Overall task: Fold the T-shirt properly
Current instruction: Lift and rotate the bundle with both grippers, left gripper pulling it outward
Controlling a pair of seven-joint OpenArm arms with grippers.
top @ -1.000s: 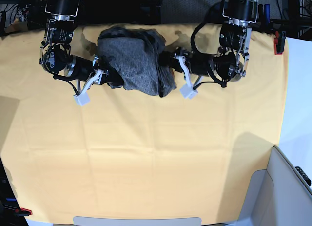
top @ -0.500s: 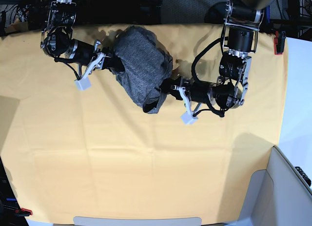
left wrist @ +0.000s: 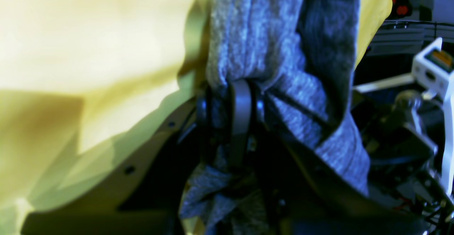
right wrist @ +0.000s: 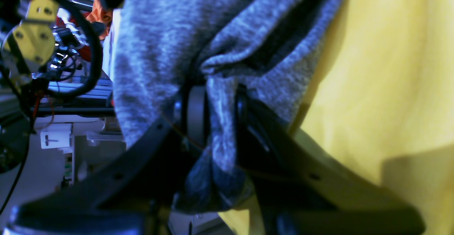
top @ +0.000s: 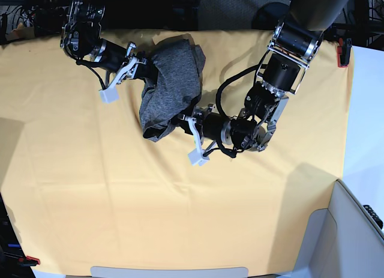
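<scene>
Yellow-orange table cloth (top: 180,218) under dark clutter, left gripper (top: 180,117) and right gripper (top: 147,74) both clamped on T-shirt (top: 171,86)

Both arms black with bare silver brackets at the joints. Black cables loop along the left arm (top: 282,74). White camera block beside each wrist; pincer fingers matte black, screw-holed.

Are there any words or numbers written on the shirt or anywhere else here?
None can be read.
The T-shirt is plain grey, with no print.
The yellow cloth has no writing.
A small white tag behind the right gripper bears a dark mark, too blurred to read.
</scene>
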